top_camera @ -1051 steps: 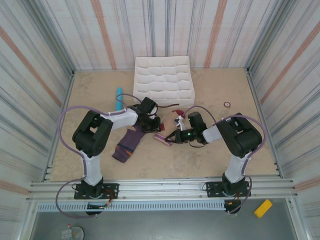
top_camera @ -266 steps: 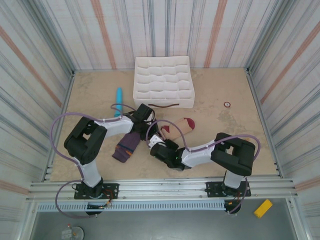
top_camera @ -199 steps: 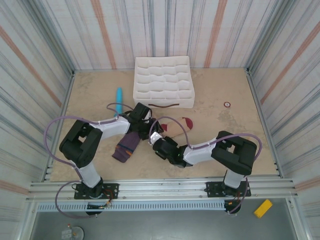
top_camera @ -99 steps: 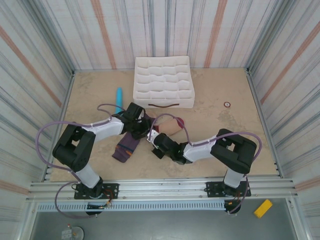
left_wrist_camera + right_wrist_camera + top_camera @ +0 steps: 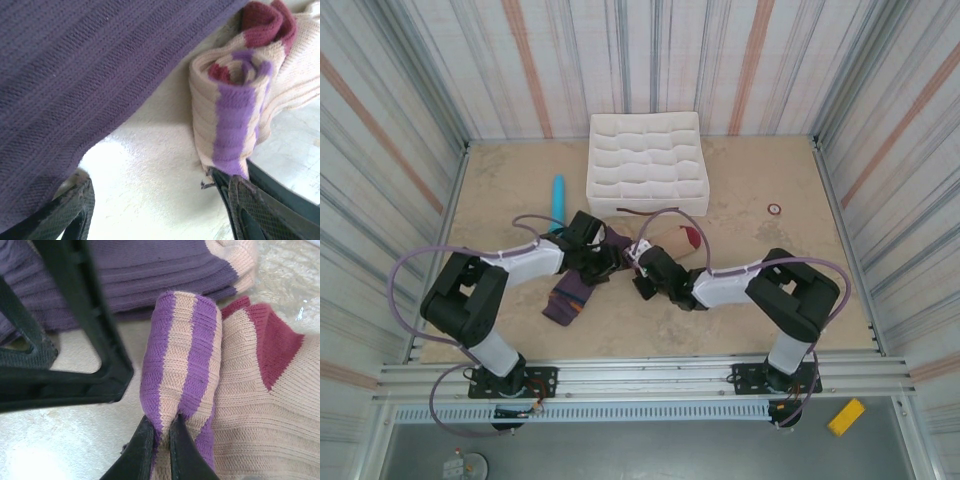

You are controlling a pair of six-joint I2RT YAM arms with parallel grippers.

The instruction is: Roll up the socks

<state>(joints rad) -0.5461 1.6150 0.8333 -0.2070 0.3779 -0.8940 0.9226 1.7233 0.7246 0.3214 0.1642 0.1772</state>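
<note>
the beige sock (image 5: 250, 405) has shortened over the last second: the right end effector (image 5: 160, 440), pinched shut on its striped cuff (image 5: 180, 365), has wound a tight coil toward the maroon toe (image 5: 692, 236), so one roll is under way. the left end effector (image 5: 160, 210) stands agape beside it. the purple sock (image 5: 570, 295) lies flat, unrolled. tan surface (image 5: 732, 256), white tray (image 5: 645, 165) behind, striped walls (image 5: 420, 100).

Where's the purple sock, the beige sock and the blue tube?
Purple sock (image 5: 75, 70): left wrist view, on its ribbed middle.
Beige sock (image 5: 182, 355): right wrist view, on its rolled striped cuff.
Blue tube (image 5: 558, 198): top view, on its middle.
</note>
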